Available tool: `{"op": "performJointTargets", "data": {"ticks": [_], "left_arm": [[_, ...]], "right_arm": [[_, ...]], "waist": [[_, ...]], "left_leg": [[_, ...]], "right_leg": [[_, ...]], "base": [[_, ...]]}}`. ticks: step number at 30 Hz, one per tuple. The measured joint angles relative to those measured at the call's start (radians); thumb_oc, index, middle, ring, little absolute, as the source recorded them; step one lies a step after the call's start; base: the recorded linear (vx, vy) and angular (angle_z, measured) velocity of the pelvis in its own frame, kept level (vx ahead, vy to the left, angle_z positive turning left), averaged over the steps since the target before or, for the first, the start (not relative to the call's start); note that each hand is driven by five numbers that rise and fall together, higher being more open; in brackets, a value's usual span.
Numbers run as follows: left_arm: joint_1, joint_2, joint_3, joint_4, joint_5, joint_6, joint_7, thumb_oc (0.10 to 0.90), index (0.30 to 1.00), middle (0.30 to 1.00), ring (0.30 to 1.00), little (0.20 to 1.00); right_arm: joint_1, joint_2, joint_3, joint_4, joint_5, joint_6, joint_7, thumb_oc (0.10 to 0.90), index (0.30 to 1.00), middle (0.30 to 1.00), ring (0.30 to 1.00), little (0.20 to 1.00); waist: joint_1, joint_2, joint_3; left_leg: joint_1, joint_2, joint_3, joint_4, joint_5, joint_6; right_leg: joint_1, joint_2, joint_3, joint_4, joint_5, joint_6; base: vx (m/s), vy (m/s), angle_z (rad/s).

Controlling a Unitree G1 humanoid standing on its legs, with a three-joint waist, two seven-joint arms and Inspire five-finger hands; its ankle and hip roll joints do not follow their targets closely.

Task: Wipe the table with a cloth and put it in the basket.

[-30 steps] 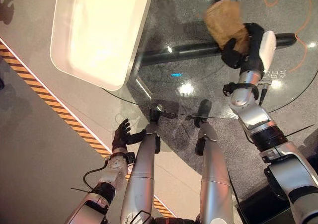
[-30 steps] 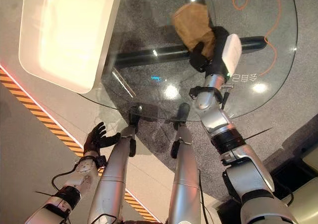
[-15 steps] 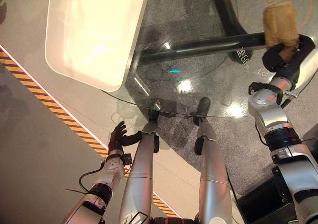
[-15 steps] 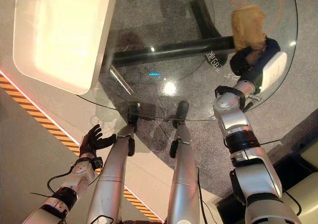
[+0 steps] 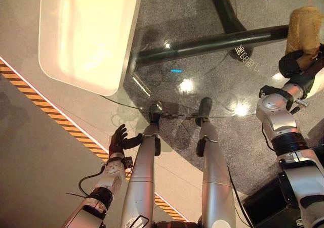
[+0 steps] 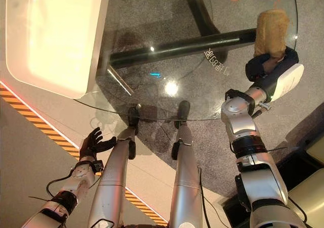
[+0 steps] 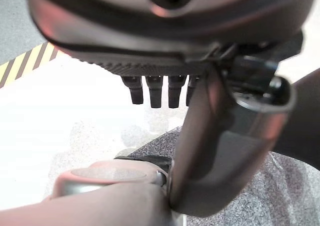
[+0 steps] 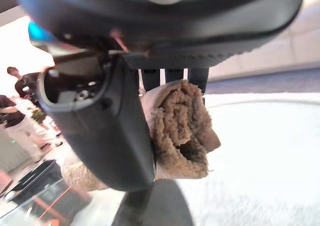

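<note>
Your right hand (image 6: 267, 69) pinches the bunched brown cloth (image 6: 271, 32) at the far right edge of the round glass surface (image 6: 202, 94), wiping seemingly underway, the white basket (image 6: 50, 36) empty, while your left hand (image 5: 119, 141) hangs spread low.
</note>
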Motion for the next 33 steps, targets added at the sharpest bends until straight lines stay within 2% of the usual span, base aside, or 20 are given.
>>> {"op": "performJointTargets", "data": {"ticks": [6, 13, 15, 19, 25, 33], "left_arm": [[0.0, -0.003, 0.002, 0.0, 0.001, 0.0, -0.002, 0.8, 0.9, 0.9, 0.9, 0.9], [0.0, -0.011, 0.01, 0.001, 0.007, 0.0, -0.006, 0.8, 0.9, 0.9, 0.9, 0.9], [0.0, -0.013, 0.011, 0.002, 0.008, -0.001, -0.006, 0.8, 0.9, 0.9, 0.9, 0.9], [0.0, -0.013, 0.01, 0.006, 0.016, -0.004, -0.007, 0.8, 0.9, 0.9, 0.9, 0.9], [0.048, -0.017, 0.011, 0.0, 0.019, -0.026, -0.006, 0.8, 0.9, 0.9, 0.9, 0.9], [0.053, -0.012, 0.012, -0.001, 0.019, -0.028, -0.005, 0.8, 0.9, 0.9, 0.9, 0.9]], "right_arm": [[-0.027, 0.0, 0.052, -0.093, -0.061, 0.016, 0.098, 0.1, 0.3, 0.3, 0.3, 0.2], [-0.028, 0.006, 0.134, -0.218, -0.162, 0.097, 0.299, 0.1, 0.3, 0.3, 0.3, 0.2], [-0.019, 0.034, 0.131, -0.235, -0.187, 0.118, 0.317, 0.1, 0.3, 0.3, 0.3, 0.2], [-0.022, 0.048, 0.132, -0.235, -0.213, 0.124, 0.358, 0.1, 0.3, 0.3, 0.3, 0.2], [0.027, 0.094, 0.165, -0.273, -0.25, 0.152, 0.497, 0.1, 0.3, 0.3, 0.3, 0.2], [0.033, 0.088, 0.174, -0.296, -0.271, 0.145, 0.609, 0.1, 0.3, 0.3, 0.3, 0.2]], "waist": [[0.007, 0.0, 0.0], [0.019, 0.002, 0.001], [0.022, 0.002, 0.001], [0.02, 0.002, 0.0], [0.008, 0.005, -0.001], [-0.003, 0.005, -0.001]], "left_leg": [[0.001, 0.0, -0.002, -0.011, 0.002, -0.003], [0.002, 0.001, -0.006, -0.013, 0.004, -0.005], [0.004, 0.001, -0.009, -0.013, 0.005, -0.007], [0.008, 0.001, -0.011, -0.023, 0.007, -0.011], [0.065, 0.006, -0.015, -0.049, 0.011, -0.017], [0.065, 0.011, -0.02, -0.052, 0.013, -0.021]], "right_leg": [[-0.003, 0.0, -0.003, 0.0, 0.0, 0.0], [-0.003, 0.0, -0.006, 0.005, -0.003, 0.0], [-0.004, -0.001, -0.009, 0.013, -0.008, -0.001], [-0.004, -0.001, -0.009, 0.019, -0.013, -0.003], [0.044, 0.002, -0.017, 0.019, -0.03, -0.008], [0.044, 0.005, -0.025, 0.02, -0.034, -0.011]], "base": [[0.0, 0.0, 0.0], [0.0, 0.0, 0.0], [0.01, 0.01, 0.04], [0.05, 0.007, 0.01], [0.0, 0.0, 0.0], [0.0, 0.0, 0.0]]}}
